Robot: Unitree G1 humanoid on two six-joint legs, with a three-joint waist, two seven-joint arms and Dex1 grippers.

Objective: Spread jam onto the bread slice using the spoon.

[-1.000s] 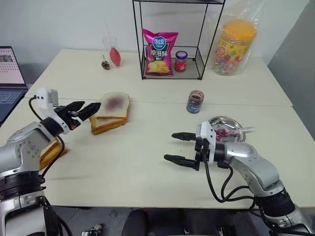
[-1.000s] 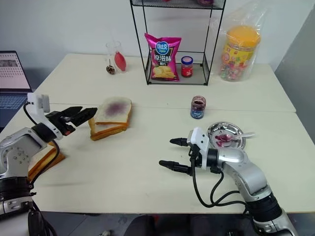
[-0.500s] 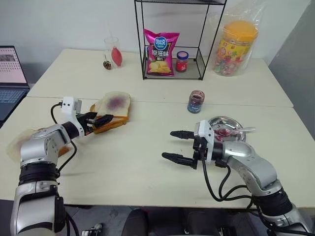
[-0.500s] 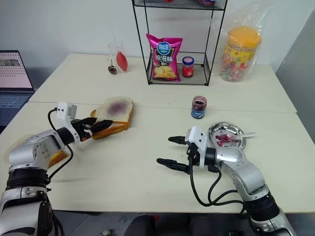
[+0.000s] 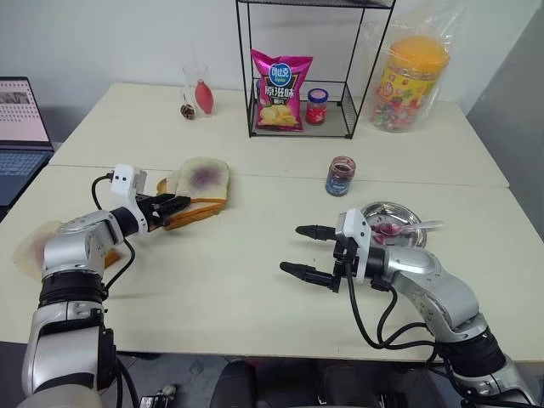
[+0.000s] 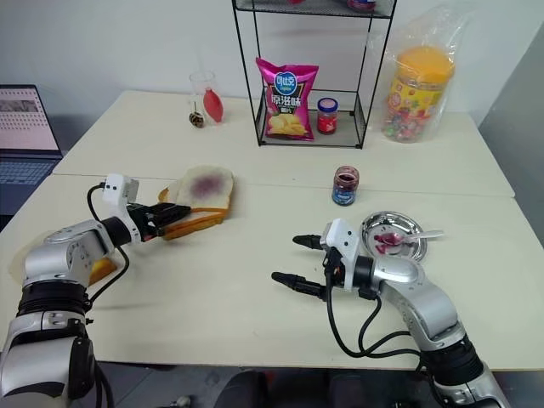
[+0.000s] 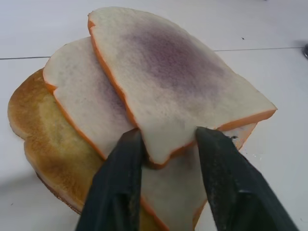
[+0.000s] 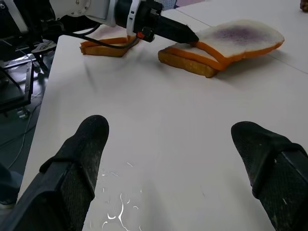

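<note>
At table's left: left gripper (image 7: 163, 144), fingers narrowed at the corner of the bread slice (image 7: 168, 77), topmost of a stack; firm hold uncertain. Centre-front: right gripper (image 5: 299, 251), jaws wide, empty. Right: spoon (image 5: 415, 227) on steel dish (image 5: 374, 212); jam (image 5: 339, 176) jar behind.

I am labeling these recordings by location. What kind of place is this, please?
Probably an office or lab set up for a food test, not a kitchen: plain pale tables, a laptop at the edge, and a wire rack holding a chip bag.
</note>
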